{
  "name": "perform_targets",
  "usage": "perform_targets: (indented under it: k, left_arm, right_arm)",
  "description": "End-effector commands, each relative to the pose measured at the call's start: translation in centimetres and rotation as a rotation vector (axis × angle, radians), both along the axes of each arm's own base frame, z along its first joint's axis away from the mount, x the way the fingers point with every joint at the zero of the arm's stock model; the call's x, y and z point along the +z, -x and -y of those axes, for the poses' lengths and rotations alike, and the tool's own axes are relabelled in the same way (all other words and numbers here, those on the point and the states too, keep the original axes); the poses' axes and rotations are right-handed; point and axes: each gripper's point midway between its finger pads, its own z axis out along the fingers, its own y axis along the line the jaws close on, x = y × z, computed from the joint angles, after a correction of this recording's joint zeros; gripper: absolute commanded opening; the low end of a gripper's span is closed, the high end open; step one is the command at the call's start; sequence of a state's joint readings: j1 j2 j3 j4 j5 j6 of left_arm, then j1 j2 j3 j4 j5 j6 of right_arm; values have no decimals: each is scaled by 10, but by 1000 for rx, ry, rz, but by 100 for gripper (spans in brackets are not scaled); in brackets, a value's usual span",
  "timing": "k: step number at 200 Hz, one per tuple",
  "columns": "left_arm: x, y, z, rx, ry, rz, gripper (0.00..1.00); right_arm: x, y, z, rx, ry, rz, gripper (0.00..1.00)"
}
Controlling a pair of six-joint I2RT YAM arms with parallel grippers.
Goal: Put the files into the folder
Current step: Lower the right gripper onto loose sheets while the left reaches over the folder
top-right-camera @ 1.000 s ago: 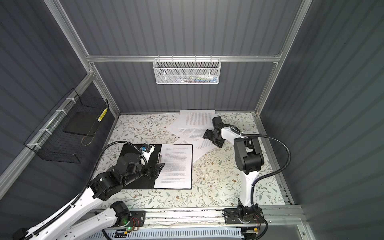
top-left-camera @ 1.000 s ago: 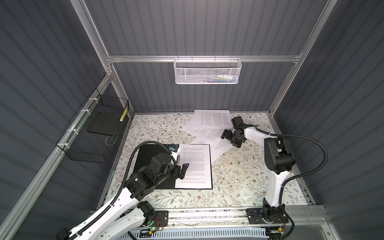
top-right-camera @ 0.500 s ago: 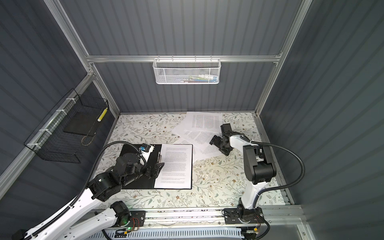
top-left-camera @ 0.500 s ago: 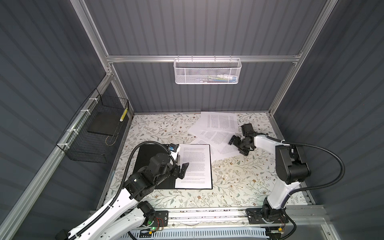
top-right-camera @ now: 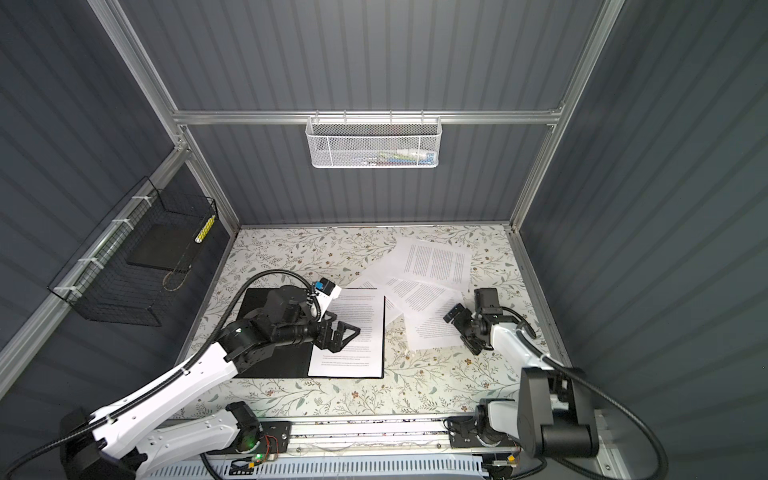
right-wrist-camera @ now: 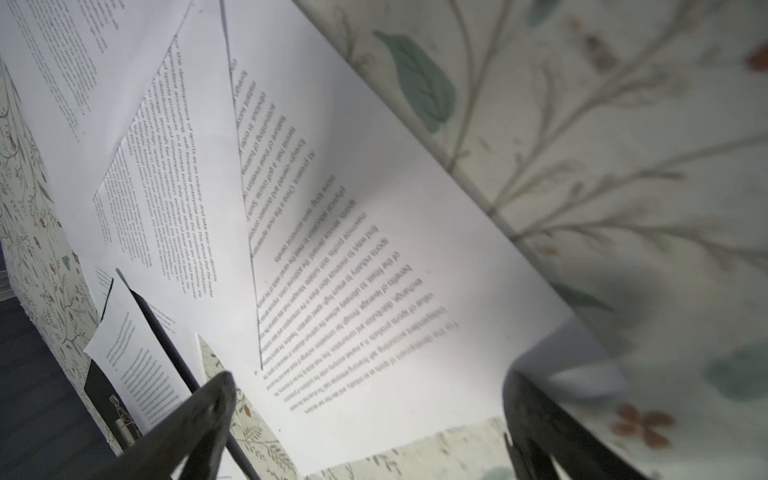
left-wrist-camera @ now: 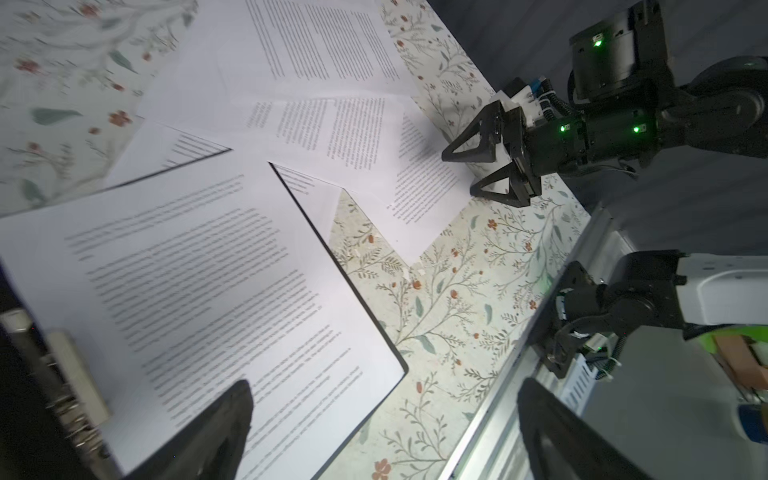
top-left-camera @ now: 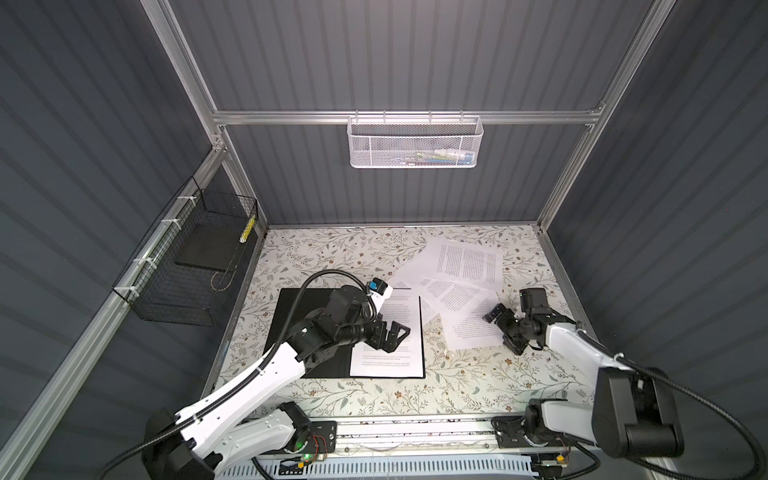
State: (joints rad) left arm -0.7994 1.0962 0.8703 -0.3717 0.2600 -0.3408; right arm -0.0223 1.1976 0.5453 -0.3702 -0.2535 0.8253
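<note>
The folder (top-left-camera: 328, 368) (top-right-camera: 286, 361) lies open on the table's left half, black inside, with its ring clip (left-wrist-camera: 70, 399) at the spine. One of the files (top-left-camera: 390, 365) (top-right-camera: 349, 365) (left-wrist-camera: 199, 266) lies flat on its right half. My left gripper (top-left-camera: 397, 338) (top-right-camera: 347, 334) (left-wrist-camera: 382, 395) hovers open over that sheet, holding nothing. Several loose files (top-left-camera: 465, 266) (top-right-camera: 436, 262) overlap at the back right. My right gripper (top-left-camera: 500, 332) (top-right-camera: 460, 332) (right-wrist-camera: 370, 386) stands open at the right edge of the nearest loose sheet (top-left-camera: 469, 328) (left-wrist-camera: 415, 187) (right-wrist-camera: 374, 270), low over it.
A black wire basket (top-left-camera: 183, 266) holding a dark slab hangs on the left wall. A white mesh basket (top-left-camera: 415, 143) hangs on the back wall. An aluminium rail (top-left-camera: 415, 428) runs along the table's front edge, and walls close in on three sides.
My right gripper has moved toward the front right, and the loose sheets have shifted that way with it. The left arm has moved to the right.
</note>
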Motion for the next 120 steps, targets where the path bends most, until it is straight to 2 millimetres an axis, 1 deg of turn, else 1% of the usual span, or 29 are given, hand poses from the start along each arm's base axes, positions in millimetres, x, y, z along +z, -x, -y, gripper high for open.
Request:
perform_targets:
  k: [1, 17, 32, 45, 47, 49, 54, 69, 86, 107, 113, 118, 120]
  left_arm:
    - [9, 15, 50, -132, 121, -81, 100]
    - [-8, 17, 80, -177, 92, -102, 100]
    - [-25, 19, 108, -217, 86, -150, 100]
    - [-40, 16, 129, -234, 85, -194, 100]
    - [-41, 15, 132, -238, 86, -196, 100]
    - [-43, 14, 134, -237, 85, -202, 100]
    - [-47, 12, 141, -238, 85, -212, 100]
    - [-59, 4, 159, -238, 80, -241, 100]
    - [-73, -3, 175, -239, 71, -281, 100]
    - [-87, -6, 193, -261, 74, -326, 100]
    - [-92, -6, 197, -269, 73, -337, 100]
    - [-94, -8, 201, -271, 72, -342, 100]
    - [-96, -8, 202, -273, 70, -347, 100]
  right_arm:
    - [16, 18, 23, -52, 67, 29, 99]
    - [25, 19, 41, -96, 89, 78, 99]
    - [31, 15, 56, -128, 81, 126, 99]
    - [32, 8, 60, -131, 43, 178, 99]
    - [34, 4, 62, -133, 44, 201, 99]
    - [35, 3, 57, -117, 12, 218, 99]
    - [37, -1, 54, -107, -18, 244, 99]
    - [37, -9, 52, -91, -45, 284, 99]
    - [33, -11, 52, -80, -50, 272, 99]
    - [28, -15, 55, -65, -41, 261, 99]
    - [27, -17, 53, -47, -51, 254, 99]
    - [31, -20, 52, -30, -52, 263, 99]
    - [26, -20, 52, -27, -59, 242, 99]
